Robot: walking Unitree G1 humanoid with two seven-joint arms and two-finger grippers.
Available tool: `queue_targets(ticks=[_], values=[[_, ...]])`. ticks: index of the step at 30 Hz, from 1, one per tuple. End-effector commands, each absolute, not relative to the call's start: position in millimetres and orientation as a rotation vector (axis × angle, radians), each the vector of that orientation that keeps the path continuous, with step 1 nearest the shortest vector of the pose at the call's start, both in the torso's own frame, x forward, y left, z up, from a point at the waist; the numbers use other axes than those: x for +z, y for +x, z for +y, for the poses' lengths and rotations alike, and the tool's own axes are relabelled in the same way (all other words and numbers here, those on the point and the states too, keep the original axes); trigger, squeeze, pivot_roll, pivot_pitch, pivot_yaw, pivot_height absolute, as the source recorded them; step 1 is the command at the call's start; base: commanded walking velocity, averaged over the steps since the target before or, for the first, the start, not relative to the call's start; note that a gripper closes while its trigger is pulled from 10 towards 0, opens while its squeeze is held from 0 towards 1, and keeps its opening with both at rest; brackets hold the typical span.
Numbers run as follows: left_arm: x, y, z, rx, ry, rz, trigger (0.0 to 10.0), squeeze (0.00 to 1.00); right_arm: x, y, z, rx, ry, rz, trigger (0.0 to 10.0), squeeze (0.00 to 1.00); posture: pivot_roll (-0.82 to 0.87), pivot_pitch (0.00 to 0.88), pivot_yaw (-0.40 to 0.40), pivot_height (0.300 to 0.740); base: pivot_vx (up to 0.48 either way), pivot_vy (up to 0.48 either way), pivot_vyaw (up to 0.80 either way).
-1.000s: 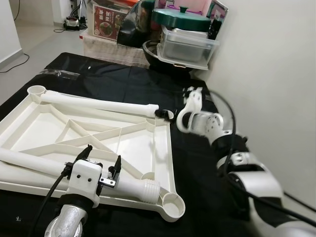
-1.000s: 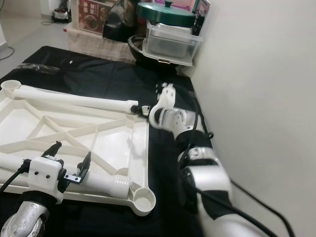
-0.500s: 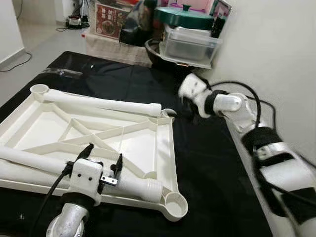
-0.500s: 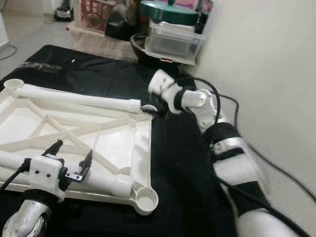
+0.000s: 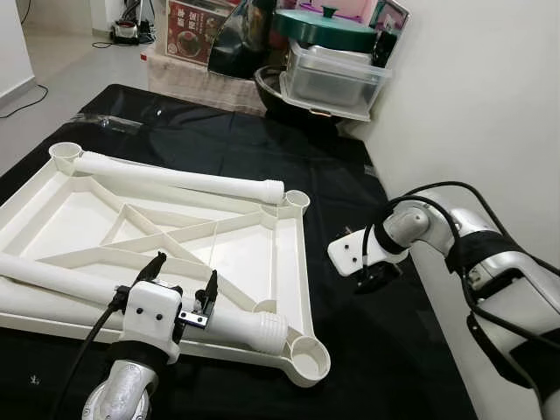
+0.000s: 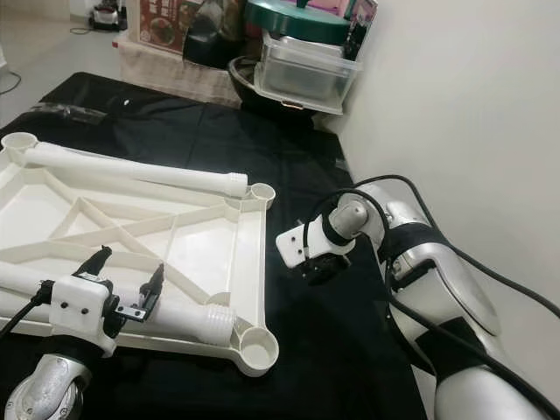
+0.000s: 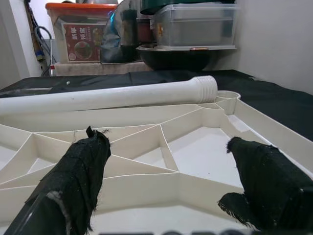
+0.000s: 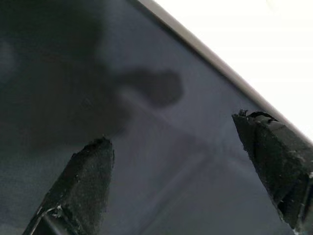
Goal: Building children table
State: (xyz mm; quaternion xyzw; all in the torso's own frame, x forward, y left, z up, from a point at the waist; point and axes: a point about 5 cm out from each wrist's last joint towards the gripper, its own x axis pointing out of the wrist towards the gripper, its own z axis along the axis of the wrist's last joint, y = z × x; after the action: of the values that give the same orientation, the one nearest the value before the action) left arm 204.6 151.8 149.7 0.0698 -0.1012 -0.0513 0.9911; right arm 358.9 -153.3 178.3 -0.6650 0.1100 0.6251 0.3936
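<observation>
A white table top (image 5: 262,262) lies upside down on the black cloth, ribs facing up. One white leg (image 5: 175,179) rests along its far edge, ending beside the far right corner socket (image 5: 297,199). A second white leg (image 5: 245,328) lies across the near edge, its threaded end close to the near right socket (image 5: 306,357). My left gripper (image 5: 184,271) hovers open just over this near leg; from the wrist, the left gripper (image 7: 165,139) faces the ribs and the far leg (image 7: 122,95). My right gripper (image 5: 372,278) is open, pointing down at the cloth right of the top, with nothing between its fingers (image 8: 88,171).
At the far end of the table, a clear plastic box (image 5: 337,79) under a green lid sits on a black bowl, with boxes behind. A pale wall (image 5: 490,105) runs close along the right. Bare black cloth (image 5: 376,350) lies to the right of the table top.
My right gripper has left the far right corner socket, swinging toward me and down to the cloth beside the table top. The left gripper and both legs have stayed put.
</observation>
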Motion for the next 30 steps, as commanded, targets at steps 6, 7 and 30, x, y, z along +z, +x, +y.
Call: queue_targets(ticks=[6, 7, 30], values=[[146.1, 204.6, 147.9, -0.101, 0.111, -0.199, 10.0, 0.0, 173.7, 352.2, -132.5, 1.685, -1.81, 0.076, 10.0, 0.0, 0.18, 0.0, -0.266, 0.74, 0.0, 0.0, 0.0], [146.1, 204.6, 148.0, -0.101, 0.111, -0.199, 10.0, 0.0, 172.1, 351.0, -129.8, 1.698, -1.832, 0.047, 10.0, 0.0, 0.18, 0.0, -0.265, 0.74, 0.0, 0.0, 0.0], [146.8, 205.0, 146.3, -0.107, 0.108, -0.205, 10.0, 0.0, 123.9, 341.8, -124.1, 1.724, -1.93, 0.059, 10.0, 0.0, 0.2, 0.0, -0.269, 0.74, 0.0, 0.0, 0.0]])
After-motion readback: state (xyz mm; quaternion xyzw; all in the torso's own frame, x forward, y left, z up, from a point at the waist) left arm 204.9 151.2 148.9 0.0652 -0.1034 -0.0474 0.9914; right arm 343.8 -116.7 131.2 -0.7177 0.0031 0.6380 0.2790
